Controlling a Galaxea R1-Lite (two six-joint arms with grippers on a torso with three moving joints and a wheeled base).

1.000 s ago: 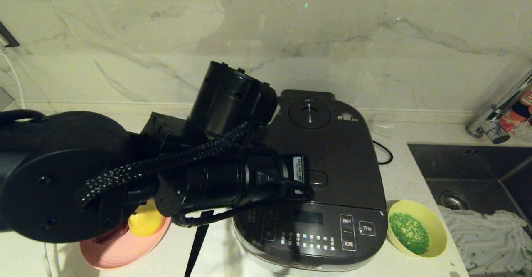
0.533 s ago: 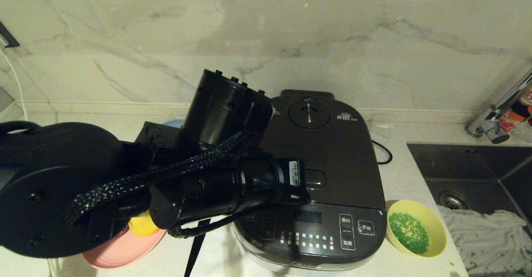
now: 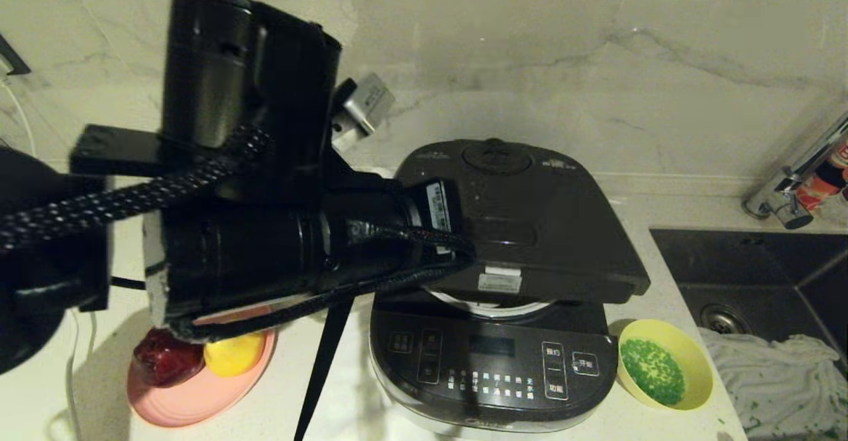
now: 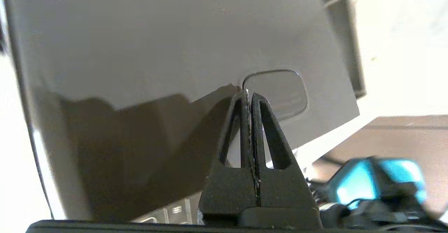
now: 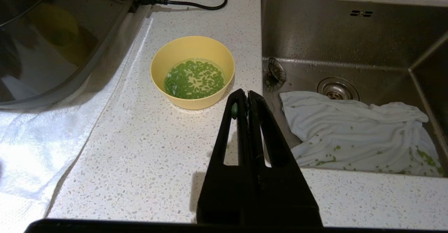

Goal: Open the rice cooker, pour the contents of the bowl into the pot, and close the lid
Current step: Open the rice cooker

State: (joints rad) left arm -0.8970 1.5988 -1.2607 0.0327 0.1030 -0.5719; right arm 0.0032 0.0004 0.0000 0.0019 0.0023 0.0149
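Countertop [image 3: 636,229]; left hand [image 4: 249,93] closed against lid [image 4: 157,44].

The left gripper [image 4: 249,94], fingers pressed together, sits at the edge of the latch button [image 4: 278,93] on the lid [image 4: 157,44].

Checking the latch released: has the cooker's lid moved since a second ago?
Yes. The lid has risen off the control panel, exposing the pot rim.

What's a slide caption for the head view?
Rice cooker lid popped ajar; yellow bowl of green bits waits beside it.
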